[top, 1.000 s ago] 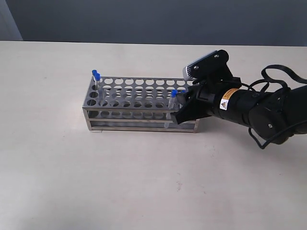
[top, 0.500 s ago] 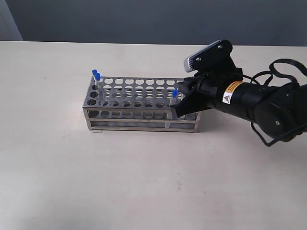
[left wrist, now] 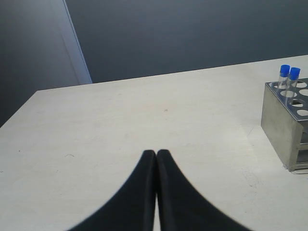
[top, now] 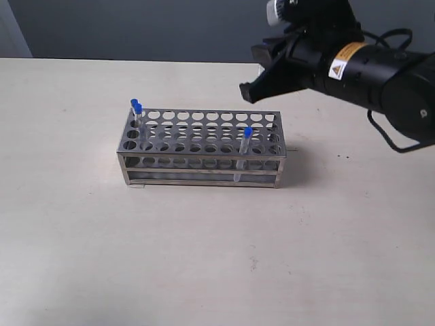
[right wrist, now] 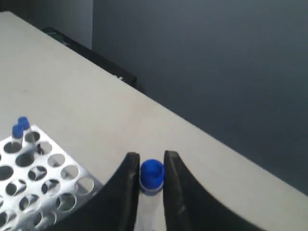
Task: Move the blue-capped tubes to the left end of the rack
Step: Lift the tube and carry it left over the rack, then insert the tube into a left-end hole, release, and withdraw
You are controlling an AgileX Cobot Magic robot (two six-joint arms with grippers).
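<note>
One blue-capped tube (right wrist: pixel 152 175) now lifted off rack (top: pixel 204 180), pinched by right fingers (right wrist: pixel 126 192), left fingers (left wrist: pixel 139 192) pressed together.

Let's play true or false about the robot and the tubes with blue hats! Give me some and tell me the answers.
1. The right gripper pinches a blue-capped tube. True.
2. The left gripper is wide open. False: its fingers are pressed together with nothing between them.
3. Two capped tubes stand at the left end of the rack. True.
4. The rack's right end has no tube. False: a lone tube stands near that end.
5. The rack is tipped on its side. False: it stands upright on the table.
</note>
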